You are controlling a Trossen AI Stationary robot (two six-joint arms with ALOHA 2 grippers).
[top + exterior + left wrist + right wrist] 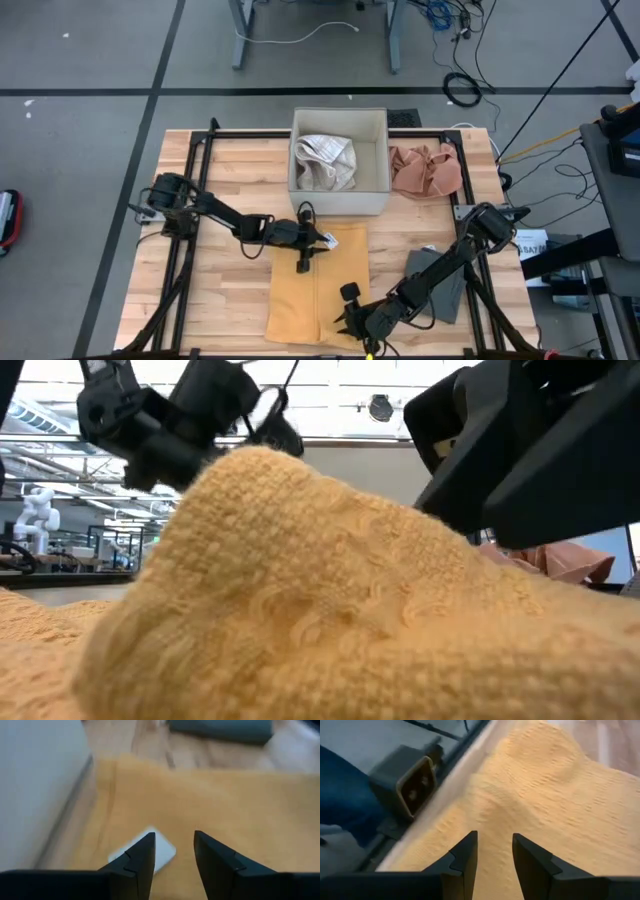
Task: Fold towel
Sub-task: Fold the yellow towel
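- Wooden planks make up the table (215, 300), which sits on a grey floor with cables trailing along the far side.
- At the table's near middle lies the mustard-yellow towel (318, 285), spread mostly flat, with a lengthwise crease down its middle.
- From the low view the towel's near edge rises in a big hump right in front of the camera.
- The left gripper (303, 264) hangs over the towel's far left part; its fingers (141, 857) stand partly apart with nothing between them, above the cloth and beside a small white tag (161, 853).
- The right gripper (346, 318) is down at the towel's near right edge; its fingers (465, 855) also stand partly apart over the weave, and no cloth is seen pinched between them.
- A white box (339, 200) stands just beyond the towel's far edge, holding a crumpled pale cloth (326, 160).
- A pinkish-brown cloth (426, 170) lies bunched to the right of the box.
- A dark grey cloth (447, 285) lies flat to the right of the towel, under the right arm.
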